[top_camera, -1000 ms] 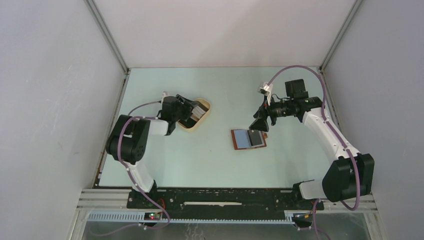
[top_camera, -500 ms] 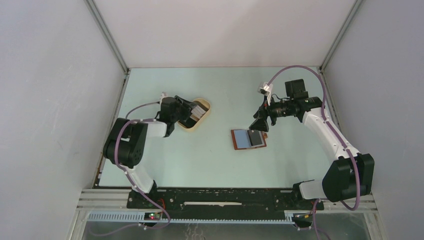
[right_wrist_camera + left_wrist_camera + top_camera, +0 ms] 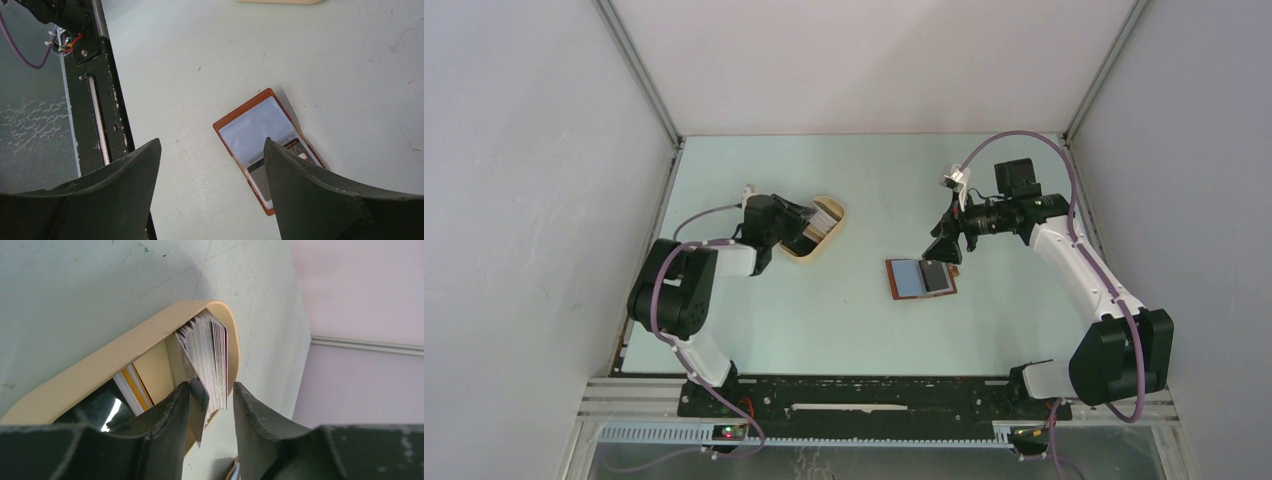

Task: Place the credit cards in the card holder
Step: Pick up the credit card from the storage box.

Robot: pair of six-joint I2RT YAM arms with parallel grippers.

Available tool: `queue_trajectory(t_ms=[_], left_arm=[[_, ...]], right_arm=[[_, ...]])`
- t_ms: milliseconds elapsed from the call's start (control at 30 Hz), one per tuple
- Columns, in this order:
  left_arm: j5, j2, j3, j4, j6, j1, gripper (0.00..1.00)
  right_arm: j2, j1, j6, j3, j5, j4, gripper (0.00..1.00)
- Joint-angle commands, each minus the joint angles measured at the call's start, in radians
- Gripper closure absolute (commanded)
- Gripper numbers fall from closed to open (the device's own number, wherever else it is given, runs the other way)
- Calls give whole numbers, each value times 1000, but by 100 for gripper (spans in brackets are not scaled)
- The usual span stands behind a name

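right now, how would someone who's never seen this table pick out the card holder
On the pale green table, look right of centre, close to the right gripper. The card holder lies open and flat there, a reddish-brown rectangle with a pale window and a dark card inside, unlike the oval tan tray farther left.

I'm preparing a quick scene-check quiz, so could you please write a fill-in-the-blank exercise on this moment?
The left gripper has credit cards between its fingers, standing in the tan ____.
The card holder lies ____ on the table.
The right gripper hovers above it, holding ____.
Missing: tray; open; nothing.
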Motion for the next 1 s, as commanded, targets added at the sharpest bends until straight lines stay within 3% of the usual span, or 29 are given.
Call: queue_trajectory(t_ms=[0, 333, 967], left_arm=[[-16, -53, -20, 24, -2, 5, 61], [-17, -52, -20, 21, -4, 5, 92], [-38, -172, -69, -84, 7, 5, 96]], right_arm=[[-33, -4, -21, 4, -24, -4, 16], [-34, -4, -22, 3, -25, -6, 16], [-44, -6, -23, 3, -30, -7, 16]])
